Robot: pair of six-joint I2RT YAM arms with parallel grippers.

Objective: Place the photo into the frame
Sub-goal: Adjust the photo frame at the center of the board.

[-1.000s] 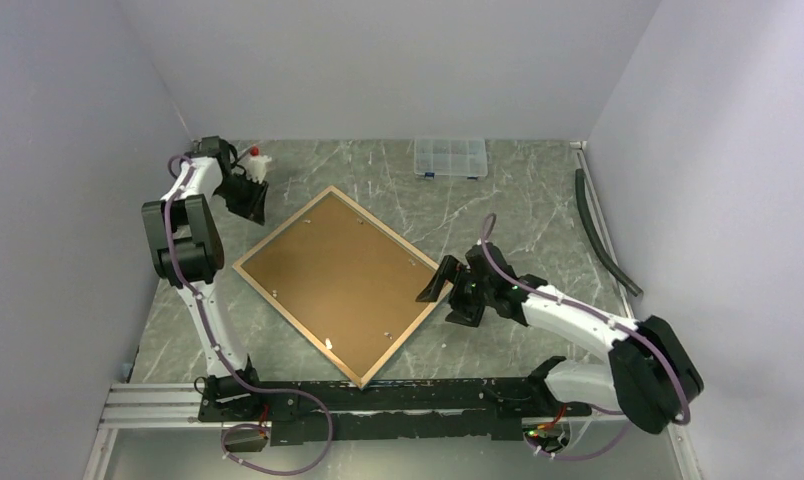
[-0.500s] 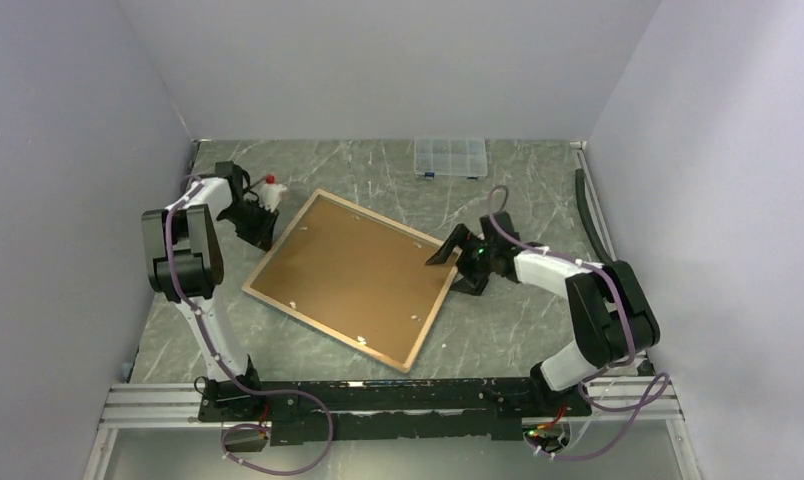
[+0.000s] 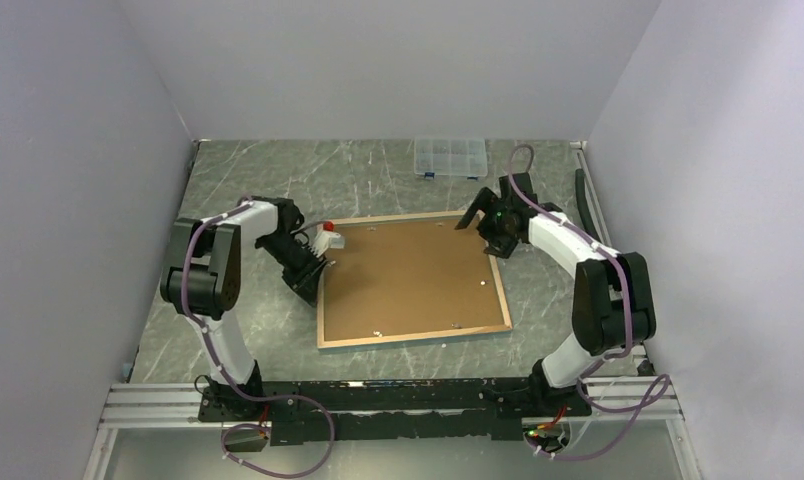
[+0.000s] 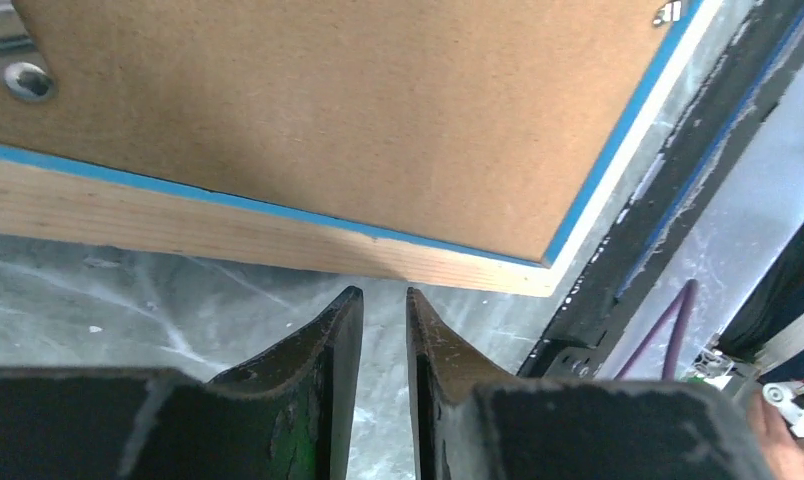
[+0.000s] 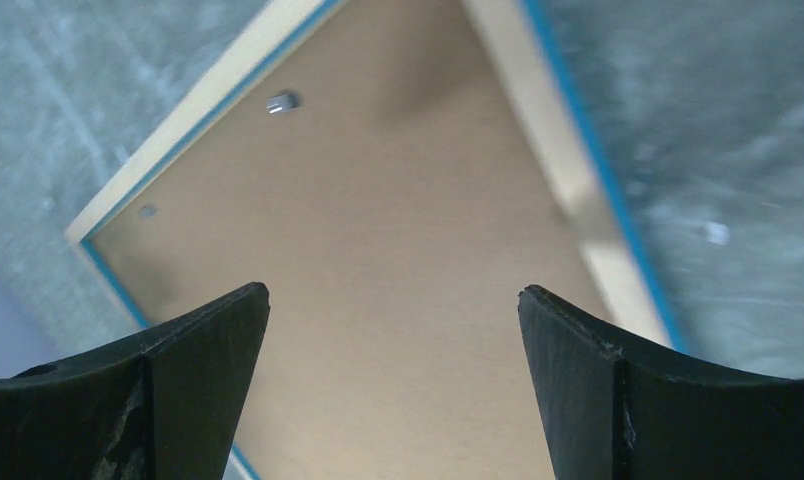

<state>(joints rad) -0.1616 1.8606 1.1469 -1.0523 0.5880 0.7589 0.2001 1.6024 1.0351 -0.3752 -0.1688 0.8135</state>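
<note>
1. Lying rear side up, the frame (image 3: 415, 336) occupies the middle of the grey marbled table (image 3: 378, 180) in the overhead view. Its tan rails run nearly square to the picture edges, and a brown backing board (image 3: 413, 275) fills its opening.
2. The left gripper (image 3: 310, 283) sits low at the left rail of the frame, in the centre-left of the overhead picture.
3. Seen from the left wrist, the left gripper (image 4: 381, 300) points at the frame's wooden edge (image 4: 178, 220) from the bottom centre. Its tips are just short of the wood, with bare table beneath them. The fingers (image 4: 338, 340) are drawn almost together with only a thin slit between them, and they grasp nothing.
4. A thin blue line runs along the inner side of the rail in that view. A small metal tab (image 4: 23, 75) shows on the board at upper left.
5. The right gripper (image 3: 483, 232) hangs over the frame's upper right corner in the overhead picture.
6. From the right wrist, the right gripper (image 5: 393, 300) is spread wide and released. Its two dark fingers (image 5: 208, 350) stand at lower left and lower right, with the board between them, and they hold nothing.
7. A small clear compartment box (image 3: 450, 157) rests at the table's far edge, upper centre, well apart from the frame.
8. A black hose (image 3: 579, 185) lies along the table's right border.
</note>
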